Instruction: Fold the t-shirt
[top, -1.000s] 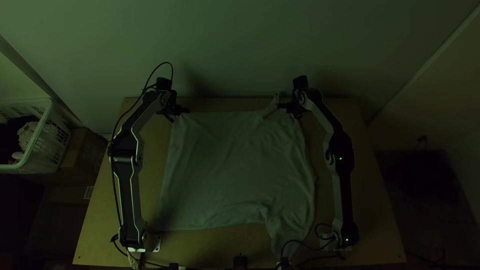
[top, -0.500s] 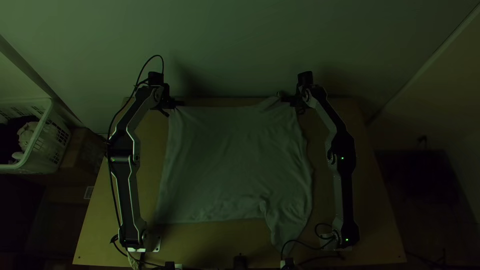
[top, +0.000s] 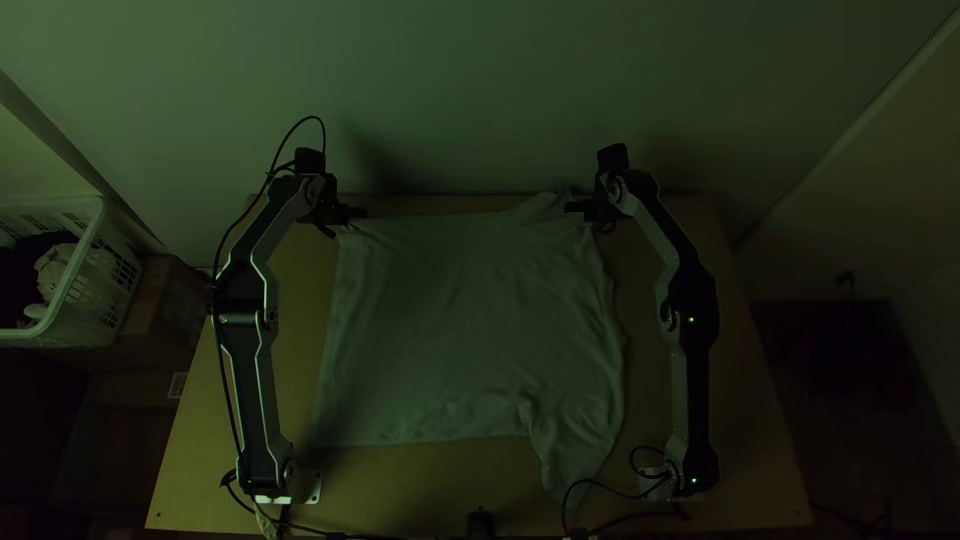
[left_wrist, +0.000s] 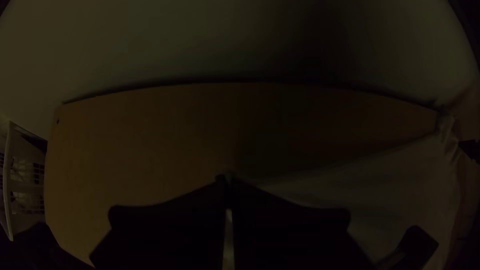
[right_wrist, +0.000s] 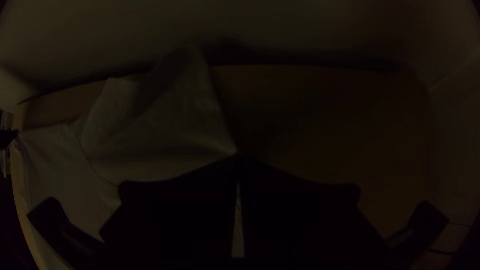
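T-shirt lies spread over the middle of your light wooden table, a little wrinkled, with its far edge running between your two grippers. You have one long straight side of it on the left, while the near edge steps in toward the right, where a sleeve points to the near side of the table. At the far right, just beside where you are gripping, a loose flap of the cloth sticks up toward the far table edge.

Your left gripper is at the shirt's far left corner. In its wrist view, you can see the left gripper closed with its fingertips together, pinching that corner, and the cloth stretches away from them to the right. Your right gripper is at the far right part of the shirt. In its wrist view, the right gripper is closed too, its tips nipping the fabric's edge, with creases drawn in toward them.

Off the left side of the table you have a white basket with light and dark cloth in it, next to a cardboard box. A pale wall rises behind the far edge.
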